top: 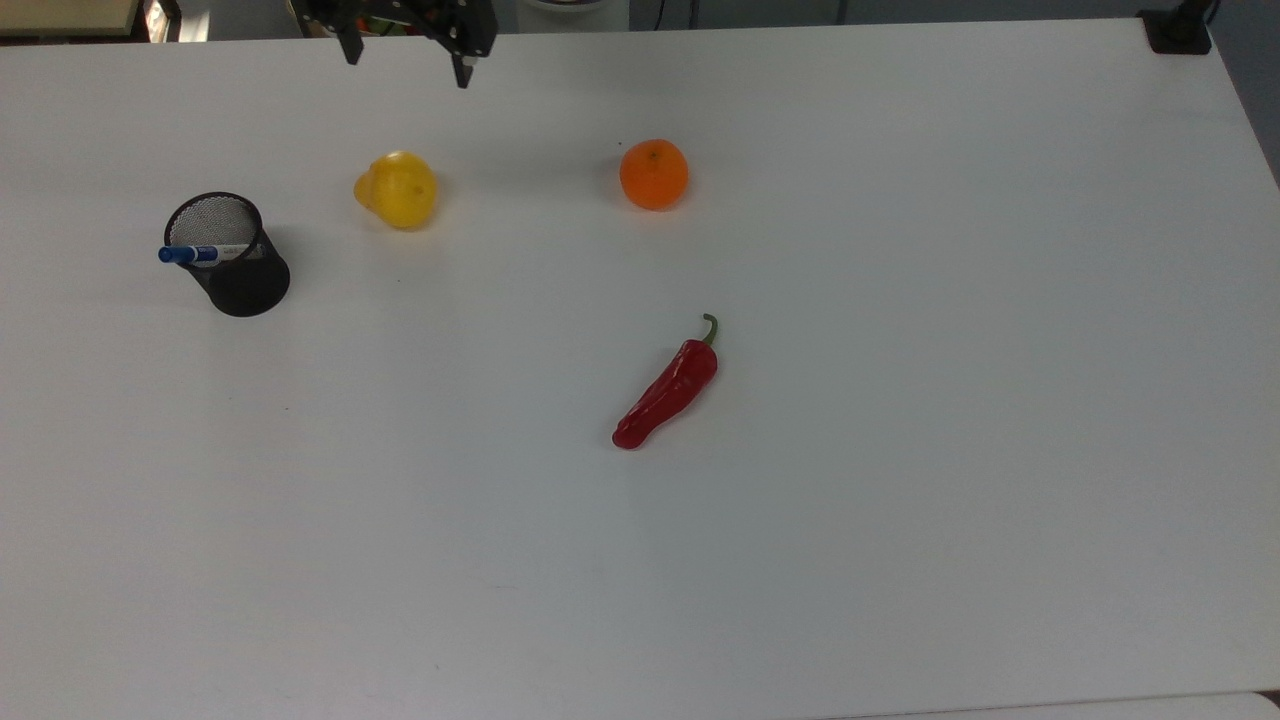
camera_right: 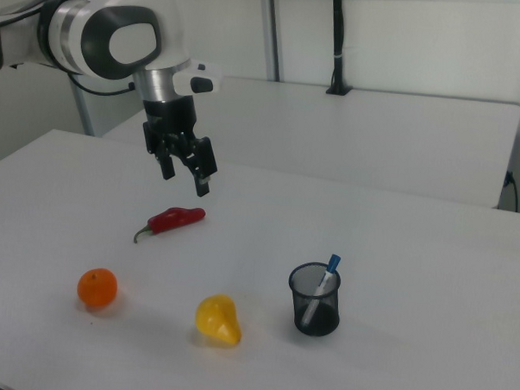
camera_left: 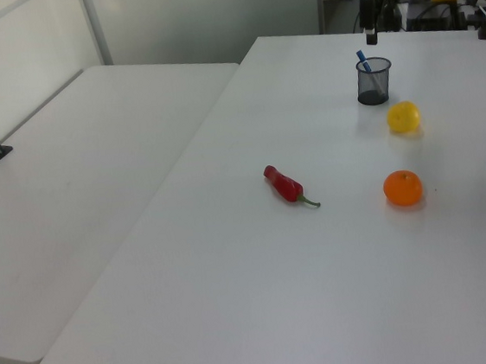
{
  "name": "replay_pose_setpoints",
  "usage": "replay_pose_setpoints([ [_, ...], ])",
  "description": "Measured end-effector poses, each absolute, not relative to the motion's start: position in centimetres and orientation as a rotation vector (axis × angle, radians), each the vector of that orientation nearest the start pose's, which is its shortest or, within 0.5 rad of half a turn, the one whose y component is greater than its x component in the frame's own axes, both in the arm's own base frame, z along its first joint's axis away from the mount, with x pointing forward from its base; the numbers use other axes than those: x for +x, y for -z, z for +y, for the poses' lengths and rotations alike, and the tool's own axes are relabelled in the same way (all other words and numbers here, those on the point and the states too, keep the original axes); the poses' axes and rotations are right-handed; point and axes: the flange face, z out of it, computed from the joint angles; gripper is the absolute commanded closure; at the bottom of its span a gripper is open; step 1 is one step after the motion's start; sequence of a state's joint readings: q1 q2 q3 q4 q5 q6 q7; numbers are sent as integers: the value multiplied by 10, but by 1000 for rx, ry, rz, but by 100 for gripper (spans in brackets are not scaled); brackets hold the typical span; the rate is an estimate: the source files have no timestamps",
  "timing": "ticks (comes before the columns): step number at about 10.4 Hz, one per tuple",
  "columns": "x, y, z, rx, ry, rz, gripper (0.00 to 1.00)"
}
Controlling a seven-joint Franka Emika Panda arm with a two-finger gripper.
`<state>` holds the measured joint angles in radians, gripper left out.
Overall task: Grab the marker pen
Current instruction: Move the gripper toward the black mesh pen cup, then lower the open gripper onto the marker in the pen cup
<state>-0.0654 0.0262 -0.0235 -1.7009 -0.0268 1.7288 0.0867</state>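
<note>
Chilli (top: 667, 385), orange (top: 653, 174), yellow fruit (top: 398, 189) (all apart) on table (top: 900, 500).

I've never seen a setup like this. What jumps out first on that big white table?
Bright shapes stand out on the white table: a red chilli near the middle, an orange and a yellow fruit beyond it. The black mesh cup holds a blue-capped marker pen, and the gripper hangs open above the table.
</note>
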Motion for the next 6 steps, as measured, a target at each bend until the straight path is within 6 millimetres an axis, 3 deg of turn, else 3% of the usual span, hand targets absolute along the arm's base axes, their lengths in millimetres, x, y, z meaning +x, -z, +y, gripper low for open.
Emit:
replay_pose_setpoints([
  [4, 576, -581, -116, -3139, 255, 438, 0],
  [6, 582, -574, -152, -3134, 366, 508, 0],
])
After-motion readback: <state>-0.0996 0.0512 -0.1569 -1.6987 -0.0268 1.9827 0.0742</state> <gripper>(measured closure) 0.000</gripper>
